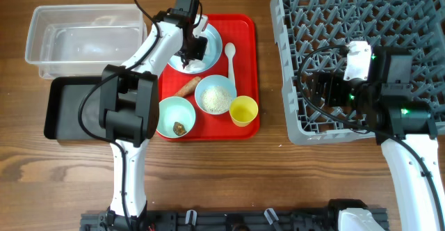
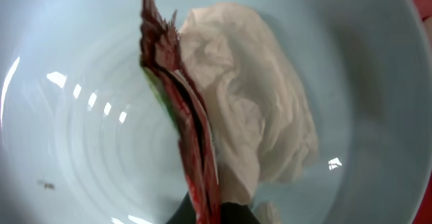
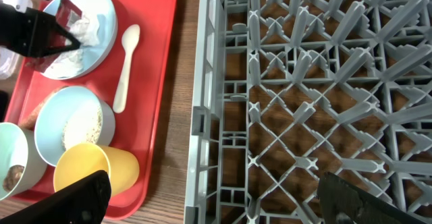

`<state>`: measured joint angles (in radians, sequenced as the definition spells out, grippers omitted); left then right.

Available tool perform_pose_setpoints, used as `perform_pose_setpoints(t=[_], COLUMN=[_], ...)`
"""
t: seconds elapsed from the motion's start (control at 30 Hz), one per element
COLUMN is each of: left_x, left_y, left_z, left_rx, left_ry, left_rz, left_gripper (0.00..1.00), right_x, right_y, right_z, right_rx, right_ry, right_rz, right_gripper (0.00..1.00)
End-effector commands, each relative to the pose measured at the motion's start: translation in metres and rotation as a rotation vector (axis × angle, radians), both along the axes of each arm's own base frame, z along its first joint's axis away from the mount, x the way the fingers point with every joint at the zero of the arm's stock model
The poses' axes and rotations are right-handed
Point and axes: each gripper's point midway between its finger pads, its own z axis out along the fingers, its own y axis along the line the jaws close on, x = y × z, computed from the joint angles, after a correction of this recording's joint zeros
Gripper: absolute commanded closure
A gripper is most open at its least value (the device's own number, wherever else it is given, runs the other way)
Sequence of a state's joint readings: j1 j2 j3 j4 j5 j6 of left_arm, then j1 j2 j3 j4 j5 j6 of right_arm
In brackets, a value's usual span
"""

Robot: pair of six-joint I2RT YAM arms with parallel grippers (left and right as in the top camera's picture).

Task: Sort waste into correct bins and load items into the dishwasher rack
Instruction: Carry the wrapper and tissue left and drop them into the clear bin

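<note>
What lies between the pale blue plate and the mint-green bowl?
The orange-brown carrot-like stick lies there, on the red tray; the overhead view shows it.

Bright even light; glints on blurry plate (image 2: pixel 378 82).

Glossy smooth plate (image 2: pixel 74 156), crumpled matt paper wad (image 2: pixel 256 102), frayed red strip (image 2: pixel 192 140).

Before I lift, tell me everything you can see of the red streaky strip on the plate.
The red streaky strip is a thin, flat, crinkly piece, dark red with blackish streaks and a green edge. Its far end is jagged. It stands on edge, tilted, over the pale blue plate, against the white paper wad. Its near end disappears between the shut fingers of the left gripper, which appear to pinch it. Whether it touches the plate cannot be told.
</note>
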<state>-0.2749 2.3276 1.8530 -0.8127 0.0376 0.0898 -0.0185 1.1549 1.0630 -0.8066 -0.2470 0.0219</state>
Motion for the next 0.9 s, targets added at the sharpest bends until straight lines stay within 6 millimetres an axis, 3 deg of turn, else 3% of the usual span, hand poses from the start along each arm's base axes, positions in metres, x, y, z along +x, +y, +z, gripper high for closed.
perform_pose_setpoints(t=[0.0,0.23,0.43,0.57,0.87], left_x=[0.016,0.028,0.026,0.025,0.016], left_y=[0.021,0.053,0.095,0.132,0.227], left_z=[0.041,0.141,0.201,0.215,0.195], left_rx=[-0.016,-0.101,-0.123,-0.117,-0.07], left_ry=[-0.067,-0.246,-0.365,-0.395,-0.349], left_rz=[0.145,0.276,0.35,0.419,0.607], left_gripper=[0.96,0.96,0.96,0.96,0.96], right_x=[0.003,0.003,0.003,0.003,0.004], right_y=[0.004,0.004,0.004,0.004,0.004], right_z=[0.006,0.006,0.006,0.006,0.007], right_rx=[0.018,0.018,0.018,0.018,0.018], right_ry=[-0.012,-0.011,-0.012,-0.012,-0.016], right_rz=[0.01,0.01,0.01,0.01,0.01], right_gripper=[0.0,0.0,0.0,0.0,0.0])
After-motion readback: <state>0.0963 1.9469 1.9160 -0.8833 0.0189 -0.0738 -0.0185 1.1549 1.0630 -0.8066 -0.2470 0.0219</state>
